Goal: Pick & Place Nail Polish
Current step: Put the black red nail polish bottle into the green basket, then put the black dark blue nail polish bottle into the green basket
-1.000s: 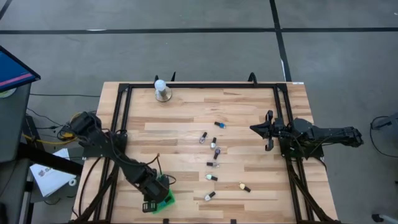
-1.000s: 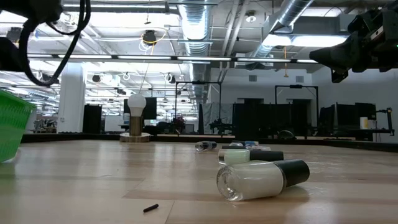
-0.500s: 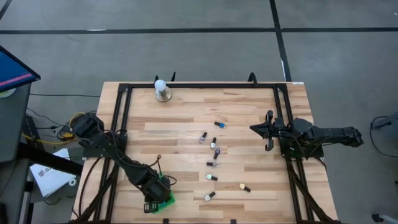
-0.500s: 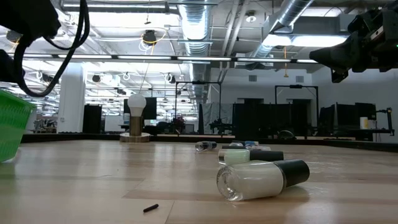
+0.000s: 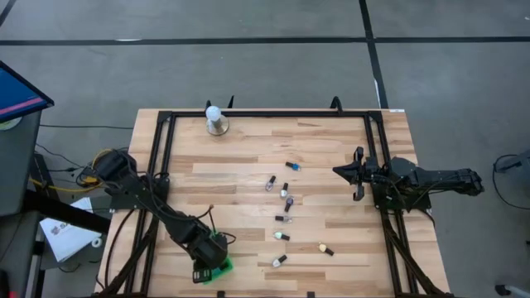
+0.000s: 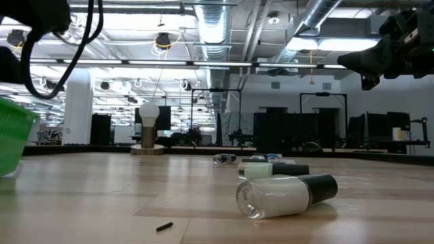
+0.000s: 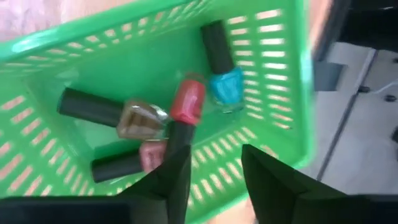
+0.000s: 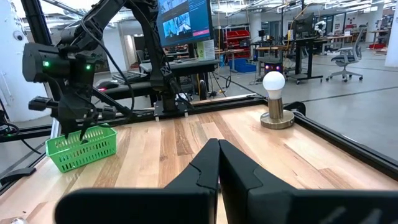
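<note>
Left gripper [image 7: 211, 165], fingers spread, hangs over the green basket [image 7: 273, 74] holding a red nail polish bottle [image 7: 187, 101].

overhead, table-level, two wrist views (close)

Four nail polish bottles [image 7: 186, 102] in green basket [image 7: 273, 74], under parted hand [image 7: 214, 168].

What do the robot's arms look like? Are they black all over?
Mostly, yes. Both arms are dark and jointed. Black cables loop beside the left arm, with orange and yellow wires near its base. A little green light glows on its wrist. The left gripper and right gripper each have two flat, pointed black fingers.
</note>
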`<state>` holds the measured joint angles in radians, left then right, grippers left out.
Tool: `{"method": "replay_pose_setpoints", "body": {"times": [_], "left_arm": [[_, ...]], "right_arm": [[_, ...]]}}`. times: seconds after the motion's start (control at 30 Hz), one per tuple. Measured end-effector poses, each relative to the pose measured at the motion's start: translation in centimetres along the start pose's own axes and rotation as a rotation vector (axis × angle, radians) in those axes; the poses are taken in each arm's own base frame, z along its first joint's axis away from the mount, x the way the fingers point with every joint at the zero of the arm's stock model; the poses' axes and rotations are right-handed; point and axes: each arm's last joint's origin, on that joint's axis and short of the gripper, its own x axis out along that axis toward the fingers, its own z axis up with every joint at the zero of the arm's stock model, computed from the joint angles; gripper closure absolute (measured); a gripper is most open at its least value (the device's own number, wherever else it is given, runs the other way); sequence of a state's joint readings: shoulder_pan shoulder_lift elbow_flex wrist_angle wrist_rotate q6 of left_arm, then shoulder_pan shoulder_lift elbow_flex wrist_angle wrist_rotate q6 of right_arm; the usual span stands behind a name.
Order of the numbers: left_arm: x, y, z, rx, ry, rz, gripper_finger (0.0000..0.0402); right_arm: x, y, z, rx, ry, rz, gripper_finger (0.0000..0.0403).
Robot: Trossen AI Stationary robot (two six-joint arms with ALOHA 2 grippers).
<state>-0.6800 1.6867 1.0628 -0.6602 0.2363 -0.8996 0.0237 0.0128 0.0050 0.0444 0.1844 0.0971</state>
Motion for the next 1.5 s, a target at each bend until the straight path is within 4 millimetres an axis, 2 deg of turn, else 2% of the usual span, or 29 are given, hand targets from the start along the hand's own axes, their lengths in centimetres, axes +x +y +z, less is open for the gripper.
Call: {"method": "replay_pose_setpoints", "body": {"times": [0.13, 0.23, 0.4, 0.53, 0.73, 0.93, 1.1, 1.23, 1.37, 1.43, 1.5], "left_arm": [[-1.3, 0.1, 0.2, -0.032, -0.035, -0.036, 0.0233], [-3.2, 0.2, 0.4, -0.063, -0.092, -0.079, 0.0217], [-7.7, 0.8, 0.0, -0.114, -0.264, -0.14, 0.021], [-11.9, 1.5, -1.0, -0.136, -0.513, -0.142, 0.0218], [-17.9, 3.4, -3.7, -0.211, -0.901, -0.128, 0.0232], [-22.0, 5.5, -6.3, -0.234, -1.152, -0.106, 0.0233], [-23.6, 6.7, -7.7, -0.241, -1.264, -0.065, 0.0234], [-24.1, 7.1, -8.2, -0.215, -1.294, -0.03, 0.0236], [-24.2, 7.2, -8.3, -0.198, -1.305, 0.002, 0.0243], [-24.2, 7.3, -8.3, -0.203, -1.312, 0.022, 0.0247], [-24.2, 7.3, -8.3, -0.204, -1.314, 0.027, 0.0251]], "right_arm": [[0.0, 0.0, 0.0, 0.024, 0.0, 0.001, 0.0403], [0.0, 0.0, 0.1, 0.185, -0.012, 0.005, 0.0403], [0.0, 0.0, 0.9, 0.499, -0.091, 0.026, 0.0403], [-0.2, 0.1, 1.8, 0.664, -0.173, 0.067, 0.0403], [-0.4, -0.4, 3.4, 0.663, -0.257, -0.01, 0.0391], [0.4, -0.8, 6.1, 0.442, -0.238, -0.134, 0.0309], [3.0, -1.3, 7.7, 0.323, -0.005, -0.281, 0.0239], [5.4, -2.0, 8.9, 0.23, 0.278, -0.383, 0.0195], [8.8, -3.1, 9.4, 0.115, 0.551, -0.414, 0.0171], [10.5, -3.5, 8.6, 0.083, 0.705, -0.377, 0.0166], [12.8, -4.1, 8.3, 0.065, 0.768, -0.333, 0.0163]]}}
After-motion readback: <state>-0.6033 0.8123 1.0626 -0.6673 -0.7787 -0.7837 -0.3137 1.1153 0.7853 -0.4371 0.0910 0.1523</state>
